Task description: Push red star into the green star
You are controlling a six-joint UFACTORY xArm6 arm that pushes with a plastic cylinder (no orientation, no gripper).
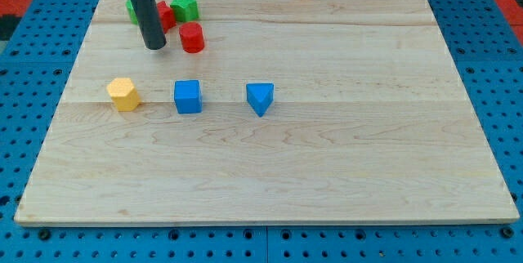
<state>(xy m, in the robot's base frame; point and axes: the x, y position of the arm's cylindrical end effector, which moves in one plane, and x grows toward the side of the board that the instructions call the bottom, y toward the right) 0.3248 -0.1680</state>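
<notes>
at the view's top left, red star [166,15] touching green star [185,6], my tip [154,46] just below, no hand

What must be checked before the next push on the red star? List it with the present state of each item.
1. My tip in view: ok, at the view's upper left, just left of the red cylinder.
2. Red star located: ok, partly hidden behind the rod.
3. Green star located: ok, right of the red star.
4. Stars already touching: cannot tell, they look very close.
5. Tip placed to push the red star rightward: not ok, it sits below the star.
6. Green block left of the rod: cannot tell its shape, mostly hidden.
</notes>
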